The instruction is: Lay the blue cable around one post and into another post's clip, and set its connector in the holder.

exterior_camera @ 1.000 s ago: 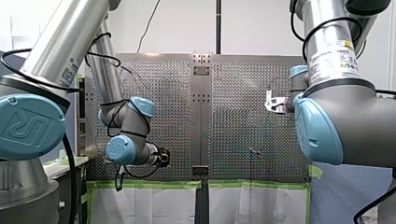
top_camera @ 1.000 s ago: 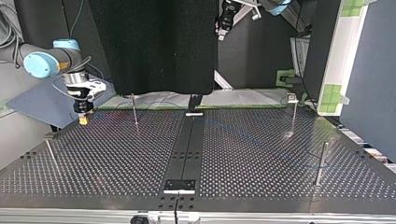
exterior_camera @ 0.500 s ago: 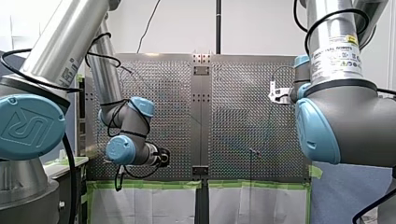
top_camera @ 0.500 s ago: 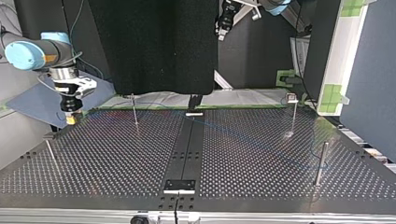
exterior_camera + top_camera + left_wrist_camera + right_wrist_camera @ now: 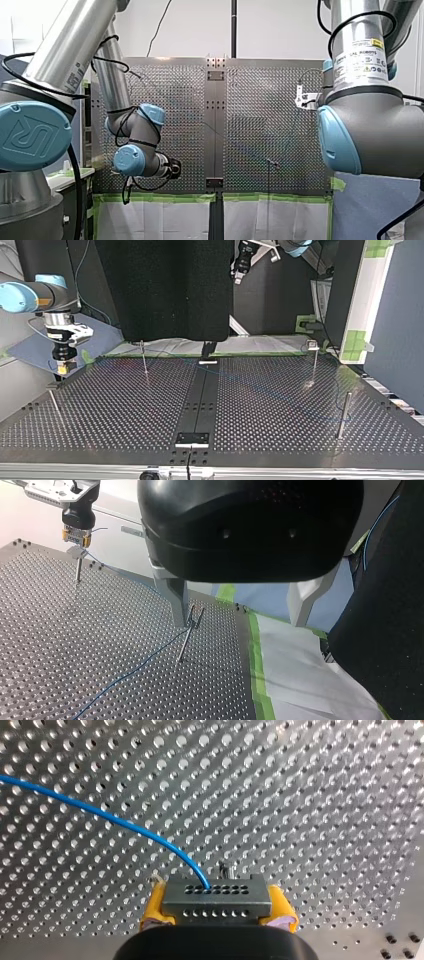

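- We see the connector [image 5: 216,901], a dark block with rows of holes, pinched between the yellow pads [image 5: 283,914] of my right gripper [image 5: 62,368]. The jaws are narrow and closed on it.
- Over the last second that gripper has carried it toward the top view's left, along the far edge of the perforated table [image 5: 125,415]. In the front view it has slid right and slightly up. My left arm [image 5: 135,135] has not moved.
- The connector now hangs over the table's far-left corner in the top view, off the surface.
- Its long axis runs across the gripper, pad to pad. The holed face points sideways from the gripper, toward its wrist camera.
- The blue cable [image 5: 135,670] leaves that face, curves off to one side, then lies on the table in a nearly straight run.
- In the left wrist view the cable meets the forked post [image 5: 186,639] near its top. We cannot tell if it sits in the fork.
- The flat-topped post [image 5: 77,562] stands just under the right gripper. We cannot tell whether connector and post touch.
- My left gripper [image 5: 239,624] is spread wide, off the table's edge, well away from the forked post.
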